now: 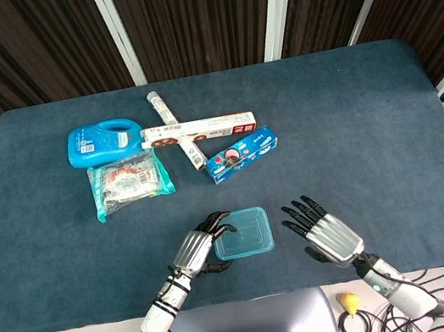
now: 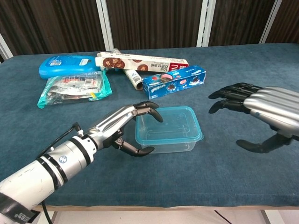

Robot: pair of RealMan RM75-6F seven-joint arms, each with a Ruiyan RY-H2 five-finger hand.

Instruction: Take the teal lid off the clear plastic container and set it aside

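The clear plastic container (image 1: 248, 243) (image 2: 175, 142) with its teal lid (image 1: 244, 231) (image 2: 170, 125) on top stands near the table's front edge. My left hand (image 1: 204, 244) (image 2: 122, 129) holds the container's left end: the fingers (image 2: 148, 108) curl over the lid's left rim and the thumb lies against the front wall. My right hand (image 1: 323, 233) (image 2: 260, 111) hovers open to the right of the container, fingers spread and palm down, with a clear gap between it and the lid.
At the back left lie a blue detergent bottle (image 1: 98, 143), a snack bag (image 1: 129, 183), a long white box (image 1: 198, 128), a tube (image 1: 174, 127) and a blue cookie box (image 1: 241, 153). The table's front edge (image 2: 187, 205) runs close behind both hands.
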